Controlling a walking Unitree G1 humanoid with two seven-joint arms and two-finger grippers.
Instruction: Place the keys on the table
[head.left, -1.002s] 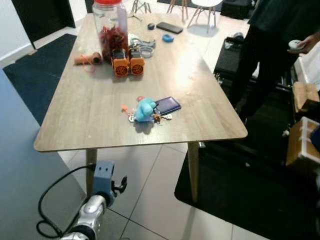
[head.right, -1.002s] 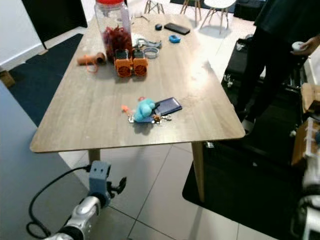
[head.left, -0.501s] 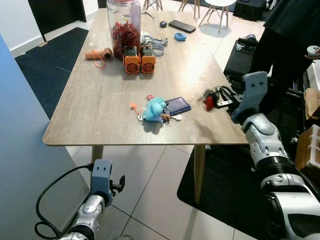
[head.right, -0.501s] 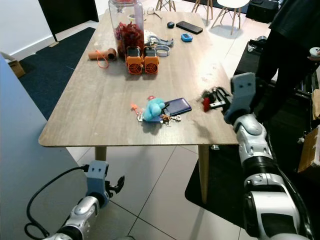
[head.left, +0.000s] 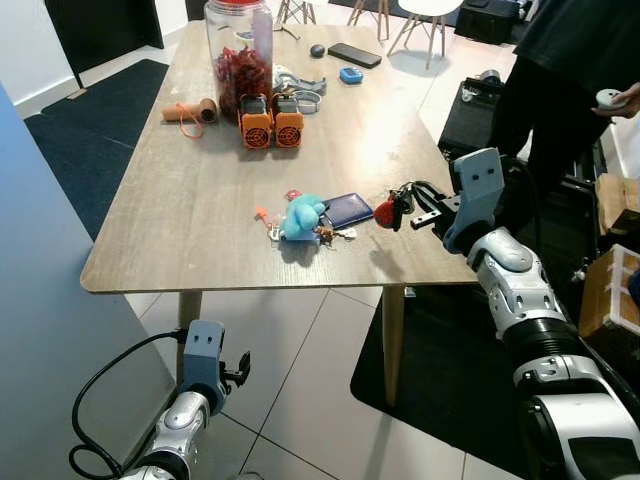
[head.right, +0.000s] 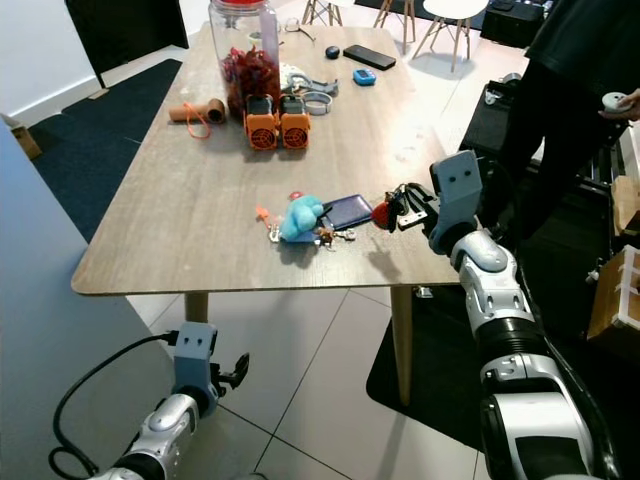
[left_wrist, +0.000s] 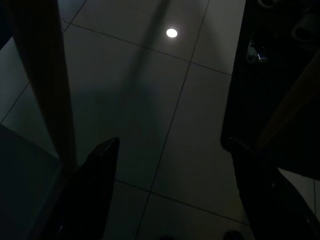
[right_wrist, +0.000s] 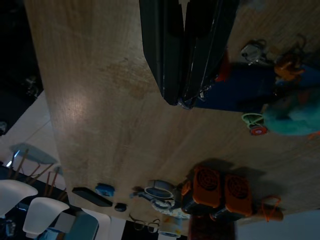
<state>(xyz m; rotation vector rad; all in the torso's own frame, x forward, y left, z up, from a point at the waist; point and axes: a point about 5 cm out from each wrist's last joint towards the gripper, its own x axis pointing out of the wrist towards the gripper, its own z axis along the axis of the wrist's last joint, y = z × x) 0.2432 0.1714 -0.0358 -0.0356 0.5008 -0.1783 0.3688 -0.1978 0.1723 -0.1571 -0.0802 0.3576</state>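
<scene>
Wooden table (head.left: 190, 210) on tiled floor (head.left: 300, 400), right pincer (head.left: 400, 208) clenched on keys (head.left: 386, 211)

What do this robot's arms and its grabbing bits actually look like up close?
Both arms are silver metal, built from rounded, ribbed segments. Each wrist carries a boxy blue-grey block. The right tool ends in two long black fingers, flat and tapering. The left tool is small and black, with a black cable looping from its wrist block; its fingers show as dark blades.
</scene>
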